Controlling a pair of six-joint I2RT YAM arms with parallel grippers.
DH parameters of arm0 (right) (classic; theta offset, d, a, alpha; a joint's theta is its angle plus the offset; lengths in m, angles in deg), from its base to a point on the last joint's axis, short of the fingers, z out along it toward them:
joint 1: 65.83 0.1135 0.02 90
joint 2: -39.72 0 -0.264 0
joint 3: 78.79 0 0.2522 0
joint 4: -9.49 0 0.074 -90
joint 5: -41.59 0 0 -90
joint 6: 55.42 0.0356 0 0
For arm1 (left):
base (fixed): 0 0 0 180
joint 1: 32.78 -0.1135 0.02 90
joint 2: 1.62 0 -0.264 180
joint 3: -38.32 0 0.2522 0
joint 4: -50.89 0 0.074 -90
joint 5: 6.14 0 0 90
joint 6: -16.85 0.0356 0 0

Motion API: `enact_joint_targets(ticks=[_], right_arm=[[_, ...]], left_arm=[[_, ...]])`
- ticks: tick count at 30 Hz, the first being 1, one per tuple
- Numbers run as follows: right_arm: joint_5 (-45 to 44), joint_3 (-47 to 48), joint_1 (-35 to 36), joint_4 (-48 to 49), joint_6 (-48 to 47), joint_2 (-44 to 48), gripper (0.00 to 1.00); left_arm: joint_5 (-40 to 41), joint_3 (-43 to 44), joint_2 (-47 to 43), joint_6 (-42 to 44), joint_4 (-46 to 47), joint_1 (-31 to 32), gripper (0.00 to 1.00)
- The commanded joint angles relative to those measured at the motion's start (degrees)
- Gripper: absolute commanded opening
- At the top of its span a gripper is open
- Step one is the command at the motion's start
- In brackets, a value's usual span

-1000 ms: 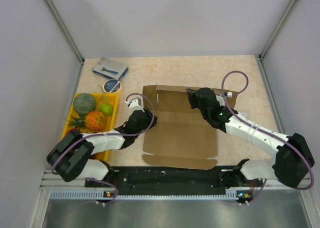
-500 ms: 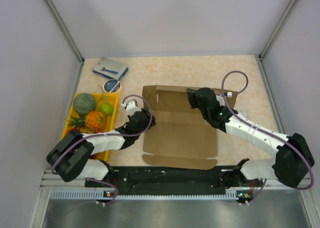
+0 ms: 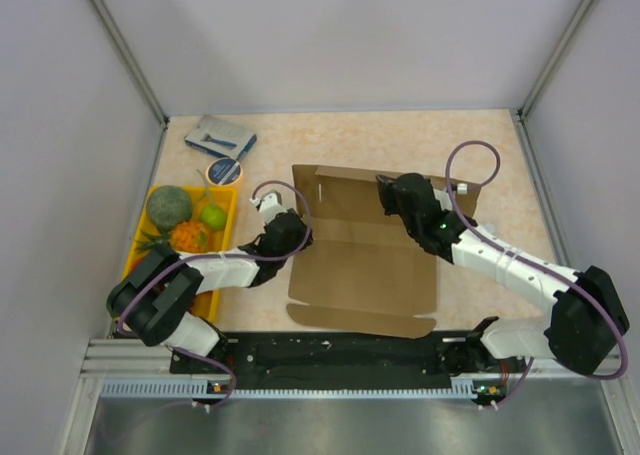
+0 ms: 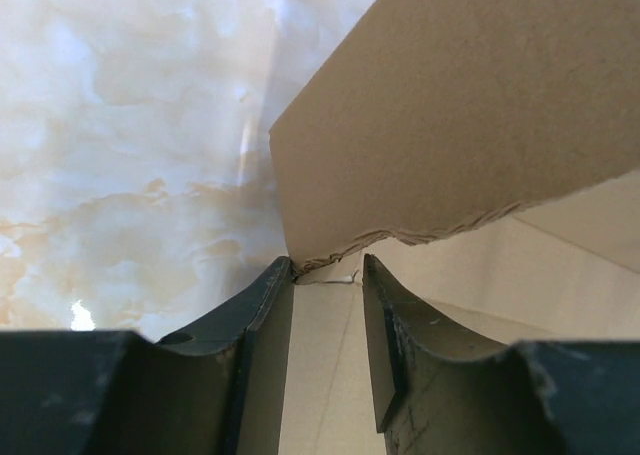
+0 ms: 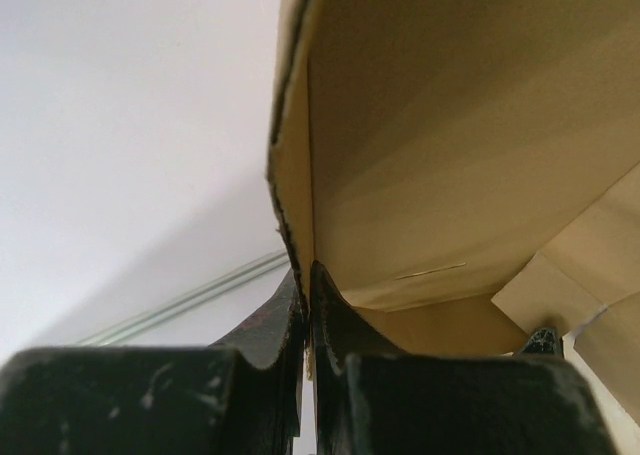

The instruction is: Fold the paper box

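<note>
The paper box [image 3: 365, 265] is a brown corrugated die-cut sheet lying mid-table, its far panel tilted up. My right gripper [image 3: 392, 193] is shut on the edge of that raised far panel; in the right wrist view the fingers [image 5: 307, 275] pinch the thin cardboard wall [image 5: 450, 125]. My left gripper [image 3: 290, 230] is at the sheet's left edge. In the left wrist view its jaws [image 4: 325, 275] stand apart with flat cardboard showing in the gap, and a raised flap [image 4: 450, 115] stands just past the tips.
A yellow tray [image 3: 232, 200] at the left holds a melon [image 3: 168, 205], a pineapple [image 3: 190, 237] and a green apple [image 3: 212, 215]. A blue-grey packet [image 3: 220, 135] and a round tin [image 3: 223, 171] lie behind it. Grey walls enclose the table on three sides.
My left gripper has moved slightly away from me along the sheet's left edge, its arm stretching out. The sheet has shifted a little to the right. The right gripper keeps its hold.
</note>
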Motion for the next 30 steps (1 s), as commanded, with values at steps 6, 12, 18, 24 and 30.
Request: enact_joint_targets(ticks=[6,12,18,24,30], right_arm=[[1.3,2.5,-0.1,1.7,1.2,0.0,0.00],[4.1,1.9,-0.2,3.6,3.3,-0.1,0.00],[4.4,0.7,-0.2,4.0,4.2,-0.2,0.00],[2.7,-2.8,-0.2,4.3,-1.1,1.2,0.00],[1.1,-6.5,-0.2,7.6,-6.2,2.0,0.00]], left_arm=[[-6.1,-0.1,-1.5,6.6,16.1,1.6,0.42],[-8.0,1.0,0.3,13.9,20.8,3.2,0.41],[-8.9,1.9,4.9,13.6,21.7,3.1,0.40],[-9.4,-6.3,-2.4,16.0,24.2,3.1,0.47],[-14.6,-13.0,-19.7,20.7,13.8,3.1,0.53]])
